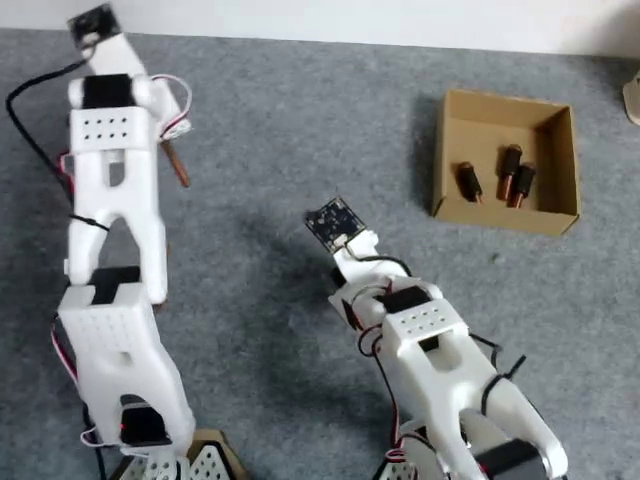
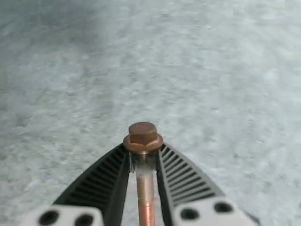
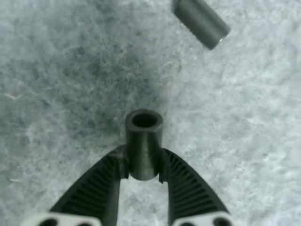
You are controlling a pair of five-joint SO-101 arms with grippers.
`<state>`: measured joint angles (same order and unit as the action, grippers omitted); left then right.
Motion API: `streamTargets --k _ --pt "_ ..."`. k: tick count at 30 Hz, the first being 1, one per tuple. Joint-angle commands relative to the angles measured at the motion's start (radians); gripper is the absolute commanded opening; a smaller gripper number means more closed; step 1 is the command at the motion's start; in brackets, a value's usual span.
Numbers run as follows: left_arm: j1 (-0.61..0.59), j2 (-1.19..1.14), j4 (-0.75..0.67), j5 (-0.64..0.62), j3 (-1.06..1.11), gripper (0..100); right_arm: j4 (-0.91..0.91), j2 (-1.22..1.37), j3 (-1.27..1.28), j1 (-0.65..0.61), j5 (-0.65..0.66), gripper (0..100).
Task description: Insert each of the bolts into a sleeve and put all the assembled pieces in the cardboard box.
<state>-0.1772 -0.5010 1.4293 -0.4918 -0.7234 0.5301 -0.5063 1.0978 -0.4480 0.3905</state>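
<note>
— Well, how far along are we?
— Three assembled pieces (image 1: 510, 176) lie in the cardboard box (image 1: 505, 217). Our left gripper (image 2: 143, 151) pinches a bolt (image 2: 143, 136) by its shank over the grey mat (image 2: 211, 70). Our right gripper (image 3: 142, 159) grips a sleeve (image 3: 143, 139), bore open. A second sleeve (image 3: 201, 21) lies loose nearby, so we judge at least one pairing remains.
— Any writing?
— None we can read.

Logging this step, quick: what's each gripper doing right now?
Left gripper: shut on a copper bolt.
Right gripper: shut on a black sleeve.
</note>
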Motion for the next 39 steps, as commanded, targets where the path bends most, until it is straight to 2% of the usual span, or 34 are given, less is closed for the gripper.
streamTargets --k 1,15,21,24,33,39 --pt "0.067 0.107 -0.003 0.005 -0.054 0 -0.024 -0.140 0.025 -0.004 -0.012 0.6" --pt "0.194 0.120 -0.003 0.005 -0.056 0 -0.021 -0.849 0.369 -0.004 -0.040 0.6" --pt "0.243 0.154 0.041 -0.011 -0.056 0 0.030 -1.052 0.447 -0.002 -0.043 0.6" --pt "0.266 0.208 0.075 -0.035 -0.058 0 0.061 -1.118 0.450 -0.002 -0.083 0.6" --pt "0.328 0.278 0.152 -0.038 -0.054 0 0.145 -1.227 0.452 -0.008 -0.087 0.6" --pt "0.407 0.303 0.146 -0.054 -0.059 0 0.153 -1.228 0.452 -0.010 -0.091 0.6"
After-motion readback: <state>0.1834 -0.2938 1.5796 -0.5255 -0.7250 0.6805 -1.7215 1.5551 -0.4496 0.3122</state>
